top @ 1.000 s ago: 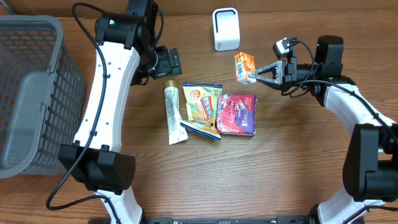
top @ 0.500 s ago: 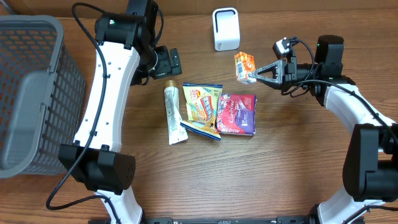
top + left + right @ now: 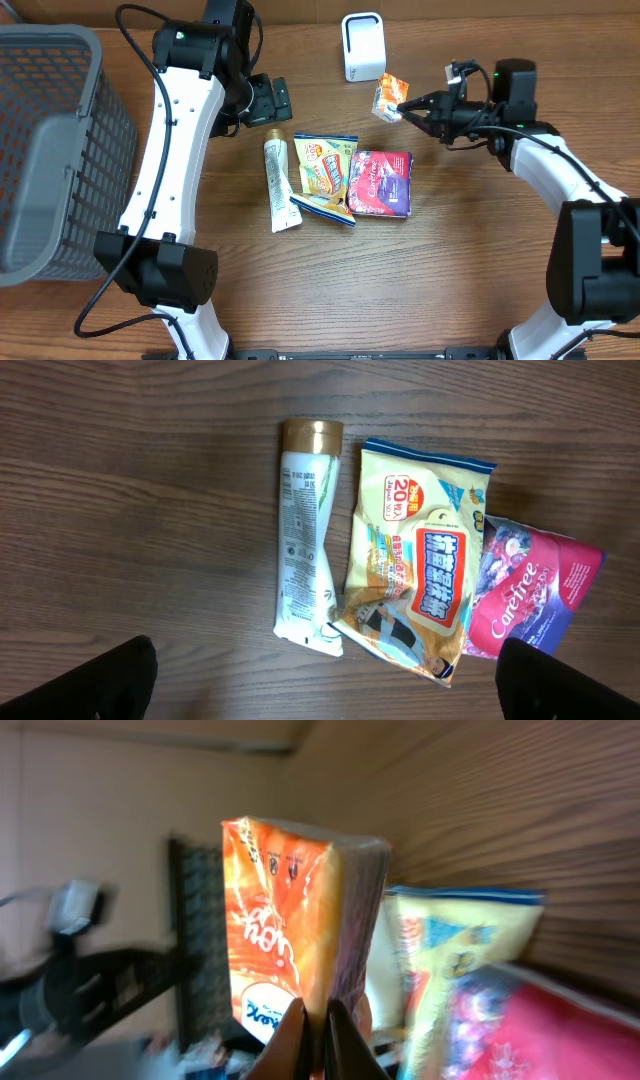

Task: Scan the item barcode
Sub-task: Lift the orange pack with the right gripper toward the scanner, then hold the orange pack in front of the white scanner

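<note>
Overhead: the orange packet [image 3: 390, 97] was clamped in the right gripper [image 3: 404, 104], at 5 o'clock of the white scanner [image 3: 362, 46]. The left gripper [image 3: 276, 103] was spread wide, nothing held.

Left wrist: 1 tube [image 3: 305, 550], 1 yellow pouch [image 3: 420, 570] and 1 Carefree pack [image 3: 530, 585] were seen on the table [image 3: 130, 490].

Right wrist: the packet was pinched at its lower edge.

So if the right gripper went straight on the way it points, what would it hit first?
Beyond the orange packet the right gripper holds, probably the table or the gray bin at the left; heights are unclear from overhead, but it should pass under the left gripper.
</note>
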`<state>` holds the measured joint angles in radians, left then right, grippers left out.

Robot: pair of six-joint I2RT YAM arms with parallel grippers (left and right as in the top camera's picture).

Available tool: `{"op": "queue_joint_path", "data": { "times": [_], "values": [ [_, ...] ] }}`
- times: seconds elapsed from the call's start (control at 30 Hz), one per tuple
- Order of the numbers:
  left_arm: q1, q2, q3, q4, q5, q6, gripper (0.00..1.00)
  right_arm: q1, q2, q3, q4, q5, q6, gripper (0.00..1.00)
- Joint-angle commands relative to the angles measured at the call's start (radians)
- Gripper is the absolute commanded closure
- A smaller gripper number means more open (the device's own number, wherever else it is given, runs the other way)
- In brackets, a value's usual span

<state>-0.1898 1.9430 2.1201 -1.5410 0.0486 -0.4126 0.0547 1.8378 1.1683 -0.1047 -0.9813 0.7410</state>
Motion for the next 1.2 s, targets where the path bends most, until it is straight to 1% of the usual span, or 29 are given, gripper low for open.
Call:
{"op": "queue_joint_path", "data": {
  "times": [0.0, 0.07, 0.2, 0.3, 0.43, 0.57, 0.67, 0.73, 0.87, 0.93, 1.17],
  "values": [
    [-0.007, 0.000, 0.001, 0.002, 0.003, -0.010, 0.00, 0.018, 0.003, 0.085, -0.126, 0.364, -0.094, 0.96],
    [-0.007, 0.000, 0.001, 0.002, 0.003, -0.010, 0.00, 0.035, 0.003, 0.148, -0.266, 0.554, -0.168, 0.96],
    [-0.007, 0.000, 0.001, 0.002, 0.003, -0.010, 0.00, 0.072, 0.003, 0.309, -0.468, 0.810, -0.288, 0.96],
    [-0.007, 0.000, 0.001, 0.002, 0.003, -0.010, 0.00, 0.109, 0.003, 0.399, -0.512, 0.984, -0.372, 0.96],
    [-0.007, 0.000, 0.001, 0.002, 0.003, -0.010, 0.00, 0.190, 0.006, 0.423, -0.420, 1.229, -0.544, 0.96],
    [-0.007, 0.000, 0.001, 0.002, 0.003, -0.010, 0.00, 0.275, 0.039, 0.423, -0.262, 1.357, -0.759, 0.96],
    [-0.007, 0.000, 0.001, 0.002, 0.003, -0.010, 0.00, 0.320, 0.082, 0.423, -0.145, 1.411, -0.859, 0.96],
    [-0.007, 0.000, 0.001, 0.002, 0.003, -0.010, 0.00, 0.335, 0.119, 0.423, -0.081, 1.411, -0.889, 0.96],
    [-0.007, 0.000, 0.001, 0.002, 0.003, -0.010, 0.00, 0.345, 0.183, 0.423, 0.015, 1.408, -0.888, 0.96],
    [-0.007, 0.000, 0.001, 0.002, 0.003, -0.010, 0.00, 0.349, 0.206, 0.423, 0.046, 1.407, -0.889, 0.96],
    [-0.007, 0.000, 0.001, 0.002, 0.003, -0.010, 0.00, 0.357, 0.262, 0.423, 0.136, 1.385, -0.980, 0.96]
  ]
}}
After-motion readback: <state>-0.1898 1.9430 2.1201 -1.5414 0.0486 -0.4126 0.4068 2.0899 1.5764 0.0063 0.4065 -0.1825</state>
